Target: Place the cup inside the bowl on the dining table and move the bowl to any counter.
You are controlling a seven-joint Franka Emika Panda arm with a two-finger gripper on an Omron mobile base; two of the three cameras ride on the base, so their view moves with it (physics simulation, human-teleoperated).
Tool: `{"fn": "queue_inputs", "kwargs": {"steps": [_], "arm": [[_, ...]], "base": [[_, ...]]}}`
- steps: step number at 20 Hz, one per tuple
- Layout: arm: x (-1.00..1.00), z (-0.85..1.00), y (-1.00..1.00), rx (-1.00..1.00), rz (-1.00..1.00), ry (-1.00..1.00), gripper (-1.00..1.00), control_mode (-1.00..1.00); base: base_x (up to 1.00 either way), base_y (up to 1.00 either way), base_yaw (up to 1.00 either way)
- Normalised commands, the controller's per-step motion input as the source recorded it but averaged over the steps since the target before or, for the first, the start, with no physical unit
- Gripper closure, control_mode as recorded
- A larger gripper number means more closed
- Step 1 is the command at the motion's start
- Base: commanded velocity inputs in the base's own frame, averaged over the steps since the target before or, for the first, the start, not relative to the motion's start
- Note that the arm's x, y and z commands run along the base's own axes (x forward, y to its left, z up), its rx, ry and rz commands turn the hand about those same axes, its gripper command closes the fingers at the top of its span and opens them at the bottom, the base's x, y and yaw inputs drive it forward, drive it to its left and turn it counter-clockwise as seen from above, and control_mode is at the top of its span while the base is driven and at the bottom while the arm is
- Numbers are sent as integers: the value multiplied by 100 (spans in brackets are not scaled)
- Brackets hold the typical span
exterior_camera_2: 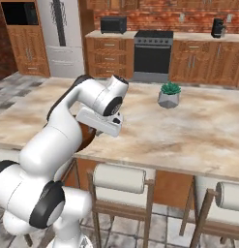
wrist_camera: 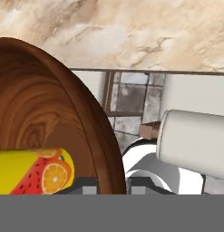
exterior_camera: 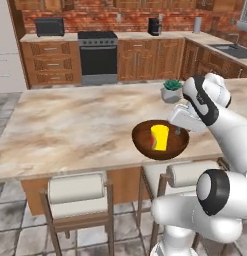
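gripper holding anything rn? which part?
The bowl, by its rim: one fingertip inside, one outside. The cup stands in it.

Round dark brown wooden bowl [exterior_camera: 160, 140] with visible grain rings and a glossy reddish sheen inside [wrist_camera: 45, 118], holding a small smooth yellow cup [exterior_camera: 159, 137] printed with red watermelon and orange slices [wrist_camera: 38, 171]. Long island counter [exterior_camera: 70, 130] topped in beige-brown veined marble, polished and smooth, over wooden sides; padded cream stool backs [exterior_camera: 76, 187] on brown wood frames. Glossy white arm shell with dark joints [exterior_camera_2: 99, 99], grey faceted matt plant pot [exterior_camera_2: 169, 99], rough red brick wall [exterior_camera: 120, 20], brown panelled wood cabinets [exterior_camera: 145, 59] and grey stone floor tiles [exterior_camera: 10, 227].
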Motion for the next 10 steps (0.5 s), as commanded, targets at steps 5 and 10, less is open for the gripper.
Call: {"fn": "queue_inputs", "kwargs": {"steps": [5,10], "arm": [[0,0,0,0,0,0,100,100],[0,0,0,0,0,0,100,100]], "base": [[0,68,0],[0,69,0]]}}
